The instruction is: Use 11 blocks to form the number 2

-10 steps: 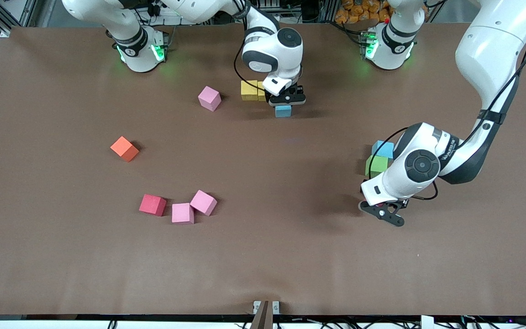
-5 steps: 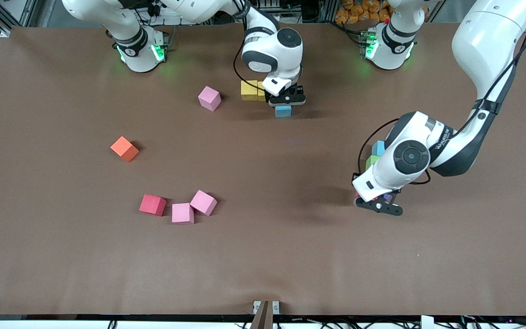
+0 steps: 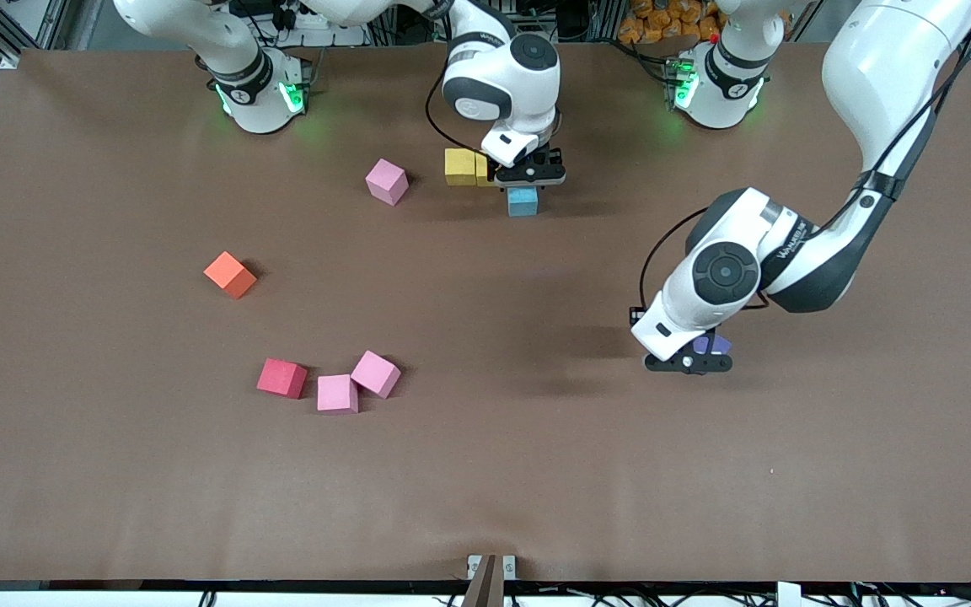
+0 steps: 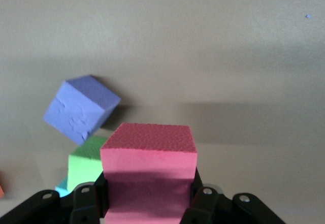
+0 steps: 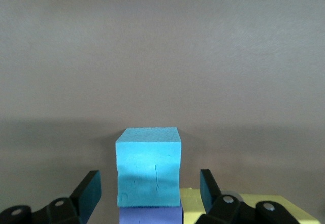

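Note:
My left gripper (image 3: pixel 688 363) is shut on a red block (image 4: pixel 148 157) and hangs over the table toward the left arm's end. Beside it lie a purple block (image 3: pixel 712 344) (image 4: pixel 81 107) and a green block (image 4: pixel 85 166); the arm hides the green one in the front view. My right gripper (image 3: pixel 528 175) (image 5: pixel 150 188) is open, its fingers (image 5: pixel 87 194) clear of a light blue block (image 3: pixel 523 201) (image 5: pixel 148 170) on the table. That block touches another purple block (image 5: pixel 151 215), which sits beside two yellow blocks (image 3: pixel 460 166).
Loose on the table are a mauve-pink block (image 3: pixel 387 181), an orange block (image 3: pixel 230 275), and a cluster of a red block (image 3: pixel 281 378), a pink block (image 3: pixel 337 393) and a mauve-pink block (image 3: pixel 376 373). The brown table (image 3: pixel 485 472) has bare room at its middle and near edge.
The right gripper has opened and let go of the light blue block. The left arm has carried the red block toward the table's middle, now covering the green and light blue blocks there.

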{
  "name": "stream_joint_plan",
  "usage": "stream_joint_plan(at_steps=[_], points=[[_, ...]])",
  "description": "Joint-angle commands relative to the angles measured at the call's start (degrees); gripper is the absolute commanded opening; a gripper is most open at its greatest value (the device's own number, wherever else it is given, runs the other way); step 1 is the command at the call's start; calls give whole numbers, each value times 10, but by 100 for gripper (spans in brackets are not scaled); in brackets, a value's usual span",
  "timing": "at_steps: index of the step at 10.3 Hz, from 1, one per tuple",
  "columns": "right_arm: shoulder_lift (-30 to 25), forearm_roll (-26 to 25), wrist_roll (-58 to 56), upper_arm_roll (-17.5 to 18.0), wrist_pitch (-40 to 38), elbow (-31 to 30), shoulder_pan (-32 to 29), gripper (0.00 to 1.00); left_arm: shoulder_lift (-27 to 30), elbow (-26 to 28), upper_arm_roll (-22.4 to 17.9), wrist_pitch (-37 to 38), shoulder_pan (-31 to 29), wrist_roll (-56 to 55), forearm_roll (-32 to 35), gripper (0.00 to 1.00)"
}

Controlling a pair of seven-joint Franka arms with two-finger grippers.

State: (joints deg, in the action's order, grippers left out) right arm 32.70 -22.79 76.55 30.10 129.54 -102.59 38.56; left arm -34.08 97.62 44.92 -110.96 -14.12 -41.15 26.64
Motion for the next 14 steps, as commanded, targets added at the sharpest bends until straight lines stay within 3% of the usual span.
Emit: stream_joint_plan(at_steps=[1, 3, 5, 10, 14], points=[[-39, -14, 11, 91, -55, -25, -99, 91, 35, 43, 12, 5, -8, -72, -28, 45], [-72, -15, -22, 185, -60, -64, -228, 91, 36, 57, 24, 5, -8, -110, -42, 44], [-95, -15, -70, 253, -64, -90, -345, 91, 35, 72, 36, -5, -8, -131, -42, 46], [-122, -15, -266, 262, -93, -85, -519, 91, 34, 139, 66, -91, 21, -221, -27, 44], [-106, -15, -464, 260, -81, -67, -665, 91, 8, 141, 62, -136, 88, -276, 6, 43]])
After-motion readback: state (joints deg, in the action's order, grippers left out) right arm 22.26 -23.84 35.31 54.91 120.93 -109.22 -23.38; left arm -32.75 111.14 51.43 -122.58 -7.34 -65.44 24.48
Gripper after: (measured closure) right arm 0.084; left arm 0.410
